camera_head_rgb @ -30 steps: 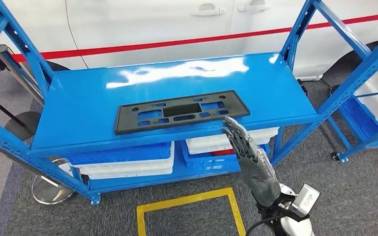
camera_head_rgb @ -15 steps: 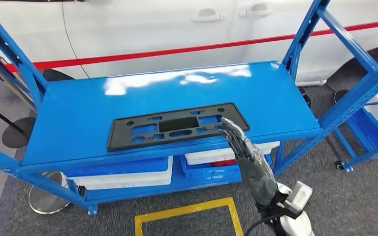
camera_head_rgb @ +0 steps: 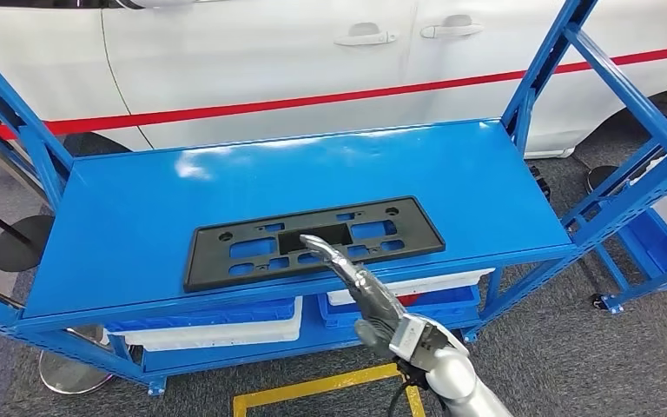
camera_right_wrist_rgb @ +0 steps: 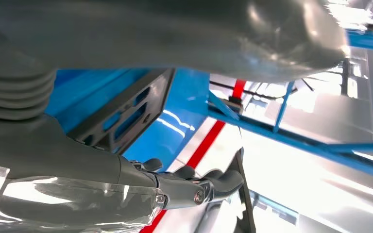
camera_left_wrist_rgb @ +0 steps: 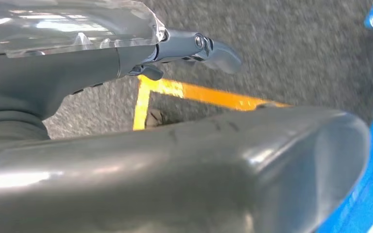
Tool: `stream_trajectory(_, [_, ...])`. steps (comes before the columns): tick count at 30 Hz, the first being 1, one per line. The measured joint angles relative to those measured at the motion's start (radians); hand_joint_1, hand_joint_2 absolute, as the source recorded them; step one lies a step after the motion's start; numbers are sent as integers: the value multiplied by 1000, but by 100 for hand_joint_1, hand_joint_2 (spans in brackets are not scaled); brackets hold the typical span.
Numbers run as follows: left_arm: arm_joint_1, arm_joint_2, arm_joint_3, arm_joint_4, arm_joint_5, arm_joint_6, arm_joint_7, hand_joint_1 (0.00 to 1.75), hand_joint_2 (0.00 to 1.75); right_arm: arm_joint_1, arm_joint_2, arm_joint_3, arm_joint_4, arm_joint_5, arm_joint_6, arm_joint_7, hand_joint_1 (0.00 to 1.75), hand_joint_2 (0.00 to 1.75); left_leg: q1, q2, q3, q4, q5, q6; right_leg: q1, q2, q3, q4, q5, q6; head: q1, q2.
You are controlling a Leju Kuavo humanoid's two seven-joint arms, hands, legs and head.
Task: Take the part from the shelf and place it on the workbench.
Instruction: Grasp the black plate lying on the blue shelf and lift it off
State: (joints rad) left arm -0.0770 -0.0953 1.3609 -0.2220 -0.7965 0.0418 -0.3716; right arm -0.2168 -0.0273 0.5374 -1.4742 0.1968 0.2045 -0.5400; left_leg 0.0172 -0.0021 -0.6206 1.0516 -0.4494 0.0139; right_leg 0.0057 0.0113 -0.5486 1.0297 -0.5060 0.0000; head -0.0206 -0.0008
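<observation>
A flat black plate part [camera_head_rgb: 412, 224] with several cut-outs lies along the front of the blue shelf top [camera_head_rgb: 139, 217]. My right hand [camera_head_rgb: 358, 287] reaches up from below the shelf's front edge. Its fingers [camera_head_rgb: 323, 249] stretch out over the middle of the part's near edge, and it holds nothing. In the right wrist view the part [camera_right_wrist_rgb: 121, 114] lies between the thick thumb and the darker fingers [camera_right_wrist_rgb: 194, 187], which stand apart. My left hand [camera_left_wrist_rgb: 175, 165] hangs over the grey floor, fingers [camera_left_wrist_rgb: 194, 46] apart from the thumb, with nothing in it.
A white car [camera_head_rgb: 269, 52] behind a red barrier belt stands behind the shelf. White and blue bins [camera_head_rgb: 217, 317] sit on the lower level. Blue uprights [camera_head_rgb: 538, 78] flank the shelf top. A second blue rack [camera_head_rgb: 651, 217] is at the right. Yellow tape [camera_head_rgb: 313, 387] marks the floor.
The camera has shifted, lifting slightly. My right hand has moved left along the shelf front, from the part's right end to over its middle, with the arm coming in closer below.
</observation>
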Motion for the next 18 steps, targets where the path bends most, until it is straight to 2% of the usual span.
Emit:
stream_trajectory(2, [-1,-2,0,0,0,4,4,0,0,-46,16,25,36,3,-2,10,0,175,4,0,7,-6,1,6,-3,-2,-14,36,-23,11,3,0])
stream_trajectory(3, [-3,-3,0,0,-1,8,7,0,0,-71,25,39,58,6,-4,14,0,175,6,0,11,-9,0,8,-6,-4,-37,82,-46,18,4,0])
stream_trajectory(5, [-4,-4,0,0,-9,18,25,0,0,-118,39,68,104,33,-31,17,0,175,7,0,16,-11,-3,11,-11,-7,-116,219,-98,28,7,0])
stream_trajectory(6, [-4,-5,-1,0,-17,25,42,0,0,-139,46,85,129,60,-60,17,0,175,7,-1,18,-11,-5,12,-14,-7,-153,275,-111,30,7,0])
stream_trajectory(7, [-4,-6,-2,0,-28,33,64,0,0,-156,51,101,152,94,-99,16,0,175,7,-2,21,-11,-7,12,-15,-8,-175,299,-104,31,7,0])
stream_trajectory(8, [-3,-7,-5,0,-40,40,87,0,0,-172,57,117,174,132,-144,16,0,175,6,-4,25,-11,-10,12,-16,-8,-175,279,-75,28,7,0])
stream_trajectory(10, [-1,-10,-13,0,-58,50,126,0,0,-207,66,144,216,212,-241,22,0,175,5,-6,35,-13,-17,9,-11,-7,-126,149,16,15,7,0])
stream_trajectory(11, [0,-13,-17,0,-65,54,139,0,0,-223,71,156,236,249,-286,27,0,175,3,-7,40,-14,-20,7,-7,-7,-97,83,48,6,7,0])
stream_trajectory(12, [0,-16,-21,0,-70,58,147,0,0,-235,76,168,255,283,-330,32,0,175,3,-8,42,-15,-21,4,-2,-7,-76,34,66,-2,8,0])
stream_trajectory(14, [1,-19,-26,0,-78,62,154,0,0,-250,86,188,288,353,-414,50,0,175,4,-9,43,-21,-22,-6,4,-6,-62,0,65,-12,11,0])
stream_trajectory(16, [3,-18,-32,0,-86,61,150,0,0,-260,101,205,319,448,-516,81,0,175,3,-7,47,-23,-25,-19,2,-6,-52,-22,70,-18,12,0])
stream_trajectory(18, [3,-17,-40,0,-96,55,138,0,0,-279,121,223,363,556,-620,115,0,175,0,-4,29,23,-55,-26,-4,-9,-34,-47,77,-24,11,0])
